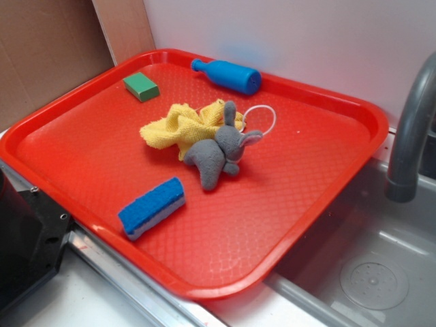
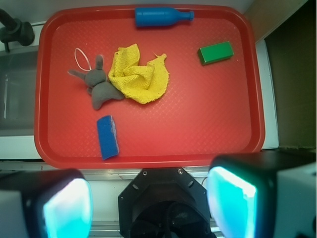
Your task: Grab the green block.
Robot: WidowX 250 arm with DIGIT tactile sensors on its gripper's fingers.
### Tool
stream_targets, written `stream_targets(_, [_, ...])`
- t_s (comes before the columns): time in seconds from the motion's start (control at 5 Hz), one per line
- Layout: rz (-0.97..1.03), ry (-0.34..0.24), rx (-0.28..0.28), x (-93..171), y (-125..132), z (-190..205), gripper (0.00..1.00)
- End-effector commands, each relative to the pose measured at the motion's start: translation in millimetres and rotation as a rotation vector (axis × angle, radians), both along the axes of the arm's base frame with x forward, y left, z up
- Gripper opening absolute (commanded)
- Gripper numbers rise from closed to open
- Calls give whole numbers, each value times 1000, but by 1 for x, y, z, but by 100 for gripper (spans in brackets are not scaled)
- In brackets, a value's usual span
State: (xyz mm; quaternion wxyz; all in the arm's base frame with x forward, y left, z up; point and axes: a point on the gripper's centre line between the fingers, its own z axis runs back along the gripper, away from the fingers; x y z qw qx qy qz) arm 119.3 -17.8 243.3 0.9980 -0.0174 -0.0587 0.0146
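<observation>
While the fingers [image 2: 148, 203] hang spread wide, the green block [image 2: 216, 52] lies well apart, untouched.

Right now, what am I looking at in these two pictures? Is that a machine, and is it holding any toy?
It is a robot arm with a claw, called a gripper. One picture comes from a camera standing beside the table. The other comes from a camera riding on the arm, looking straight down; the two big blurry glowing shapes at the bottom are the gripper's fingers, spread apart and holding nothing.

Below lies a red plastic tray next to a grey sink. On the tray are a small flat green block, a blue toy bottle lying on its side, a crumpled yellow cloth, a grey stuffed toy animal with a white loop, touching the cloth, and a blue-and-white sponge. The green block sits alone near a corner of the tray, with free space around it.
</observation>
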Motion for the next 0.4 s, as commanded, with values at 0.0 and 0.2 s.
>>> stream_targets(0.0, [0,0,0,0,0,0,100])
stream_targets(0.2, [140,-41,-12,9,12,-1,100])
